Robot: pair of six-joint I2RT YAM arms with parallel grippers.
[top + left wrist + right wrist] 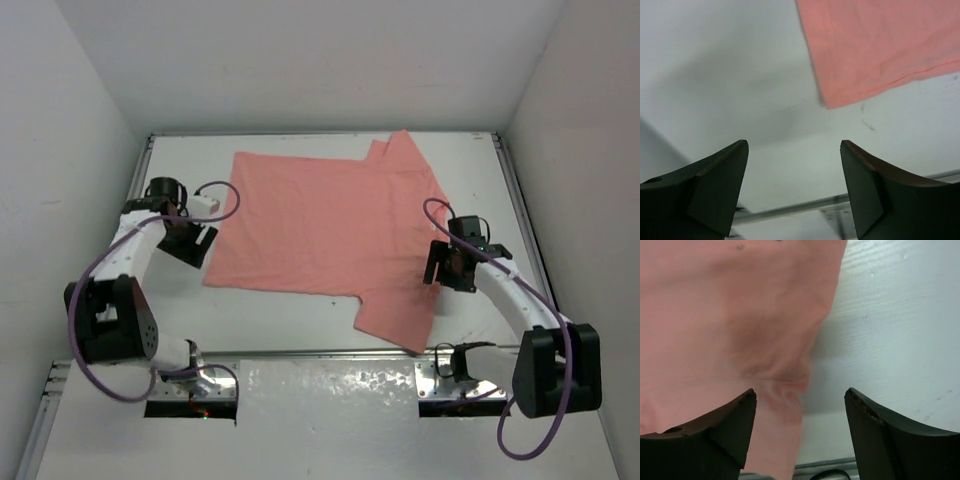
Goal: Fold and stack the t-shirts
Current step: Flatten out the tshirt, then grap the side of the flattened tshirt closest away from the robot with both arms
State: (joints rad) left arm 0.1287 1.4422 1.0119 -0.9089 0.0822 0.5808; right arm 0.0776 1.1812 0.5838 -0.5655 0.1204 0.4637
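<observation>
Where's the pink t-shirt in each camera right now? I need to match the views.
Top external: t-shirt spread flat mid-table, between the arms.
Left wrist: t-shirt upper right, one corner only.
Right wrist: t-shirt fills the left, its edge running down the middle.
Shared landmark: the metal rail at the near edge, low in both wrist views.
</observation>
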